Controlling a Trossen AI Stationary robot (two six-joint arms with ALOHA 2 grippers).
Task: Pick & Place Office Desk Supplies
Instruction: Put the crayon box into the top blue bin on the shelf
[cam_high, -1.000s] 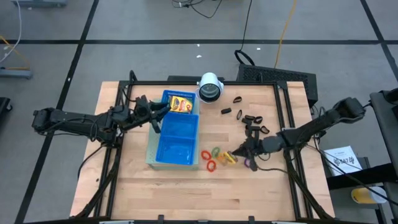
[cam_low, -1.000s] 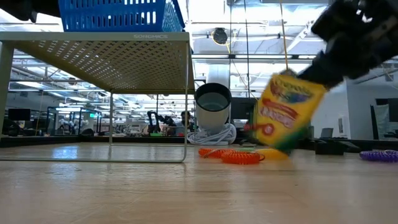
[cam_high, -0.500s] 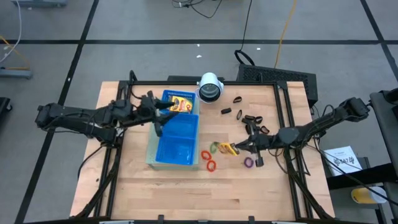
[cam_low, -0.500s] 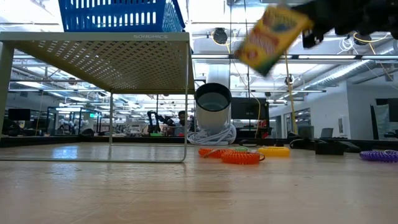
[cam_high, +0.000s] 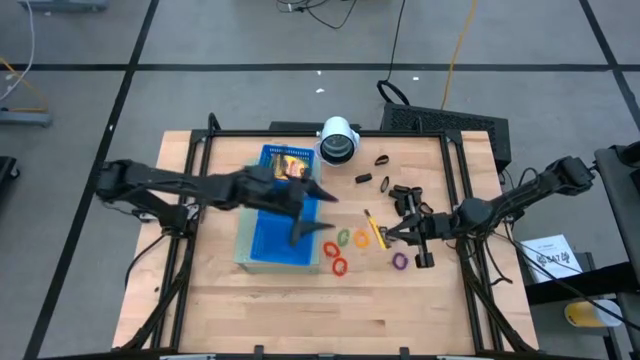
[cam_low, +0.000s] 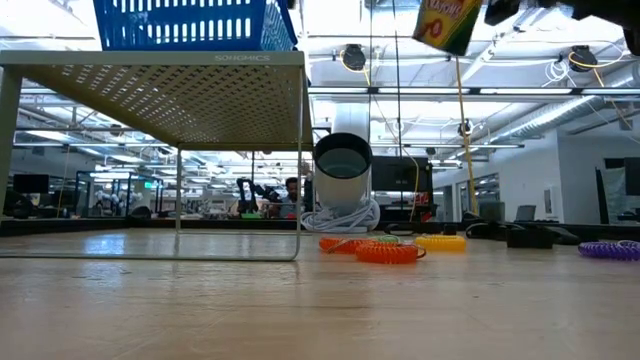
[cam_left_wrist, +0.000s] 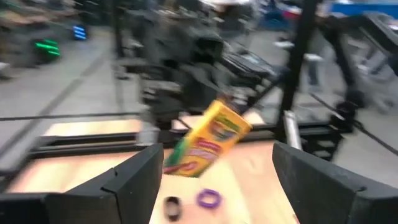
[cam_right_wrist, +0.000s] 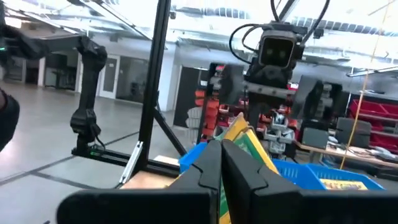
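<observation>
One crayon box (cam_high: 374, 232) is held tight in the right gripper (cam_high: 385, 233), up off the table at 3 o'clock from the blue tray (cam_high: 280, 240). A second crayon box (cam_high: 291, 166) is seen lying in the tray's 12 o'clock end. The left gripper (cam_high: 318, 208) is spread open over the tray.

One camera looks straight down on the whole light wooden table (cam_high: 250, 290), another sits at tabletop level facing the room, and both close wrist cameras face each other across the table, sharing the raised yellow-and-green crayon box (cam_left_wrist: 205, 140).

Left hand (cam_high: 318, 208) agape, right hand (cam_high: 385, 233) clenched
</observation>
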